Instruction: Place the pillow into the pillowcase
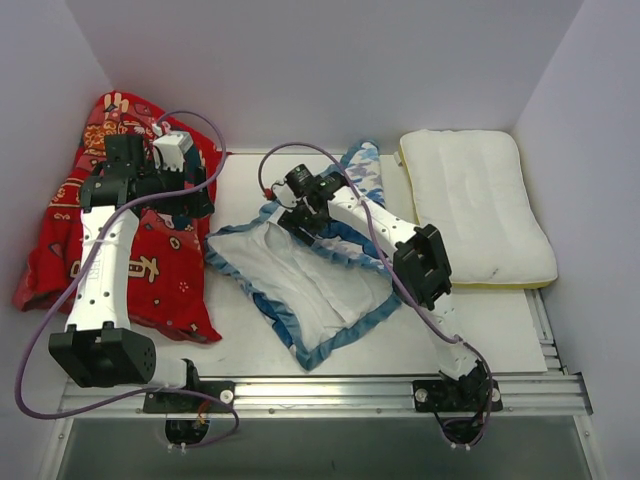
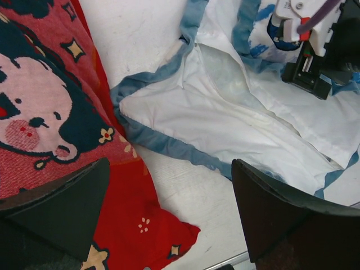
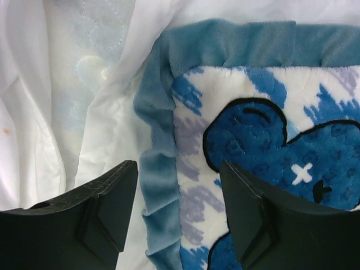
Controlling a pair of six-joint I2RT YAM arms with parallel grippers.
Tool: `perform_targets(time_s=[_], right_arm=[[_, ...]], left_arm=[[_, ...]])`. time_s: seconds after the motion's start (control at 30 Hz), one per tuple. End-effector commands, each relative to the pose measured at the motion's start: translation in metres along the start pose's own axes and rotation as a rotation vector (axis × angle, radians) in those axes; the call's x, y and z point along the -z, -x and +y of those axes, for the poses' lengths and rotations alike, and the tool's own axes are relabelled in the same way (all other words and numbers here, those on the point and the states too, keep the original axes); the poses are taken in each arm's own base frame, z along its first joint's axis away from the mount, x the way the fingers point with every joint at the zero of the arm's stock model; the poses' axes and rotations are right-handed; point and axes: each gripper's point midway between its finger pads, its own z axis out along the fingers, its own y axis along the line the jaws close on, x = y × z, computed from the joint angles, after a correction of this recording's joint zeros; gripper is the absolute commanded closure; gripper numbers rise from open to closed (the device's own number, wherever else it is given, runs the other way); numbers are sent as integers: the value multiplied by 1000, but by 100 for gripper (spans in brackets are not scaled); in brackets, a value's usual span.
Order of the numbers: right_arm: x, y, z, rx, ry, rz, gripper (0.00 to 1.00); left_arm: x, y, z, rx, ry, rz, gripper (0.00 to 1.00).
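Pillowcase (image 1: 300,290) white side up, red cloth (image 1: 60,260) left of it, yellow characters unreadable, pillow (image 1: 475,205) right of it, left hand (image 2: 170,166) spread over its left corner, right hand (image 3: 179,166) spread over its trim.

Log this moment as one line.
pillow: right, not inserted | pillowcase: center, white inside showing | left gripper: open over red cloth edge | right gripper: open over trim

Top view: the right arm (image 1: 400,235) covers the upper pillowcase (image 1: 290,285); the left arm (image 1: 105,250) covers part of the red cloth (image 1: 170,285). Right wrist view: the frame edge crops the bear head (image 3: 270,152).
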Motion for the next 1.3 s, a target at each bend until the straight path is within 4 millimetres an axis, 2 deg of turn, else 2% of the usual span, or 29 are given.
perform_targets(time_s=[0.0, 0.2, 0.33, 0.5, 0.67, 0.73, 1.0, 1.03, 1.17, 1.2, 1.23, 1.27], right_arm=[[-6, 7, -9, -2, -38, -1, 40], [-25, 7, -5, 6, -24, 13, 45], [-28, 5, 6, 9, 13, 16, 46], [-37, -1, 10, 15, 28, 37, 52], [-39, -4, 16, 19, 58, 39, 56], [-40, -4, 17, 34, 61, 43, 60], [-43, -12, 24, 49, 99, 65, 61], [-43, -14, 26, 56, 109, 67, 67], [-42, -18, 31, 65, 135, 80, 74], [-41, -20, 31, 65, 137, 86, 79], [-41, -22, 32, 70, 140, 91, 92], [-40, -22, 30, 79, 133, 92, 100]], left_arm=[[11, -4, -13, 10, -47, -11, 3], [8, -10, -13, 16, -55, 9, 3], [5, -12, -12, 24, -59, 23, 3], [1, -14, -12, 29, -63, 33, 3], [-2, -14, -11, 32, -70, 39, 3], [-4, -14, -11, 34, -74, 44, 3], [-11, -9, -10, 40, -91, 54, 3], [-11, -9, -11, 41, -94, 55, 3], [-18, -10, -9, 52, -103, 71, 3], [-19, -10, -10, 54, -108, 73, 3], [-20, -10, -10, 53, -111, 74, 3], [-22, -10, -10, 53, -116, 79, 3]])
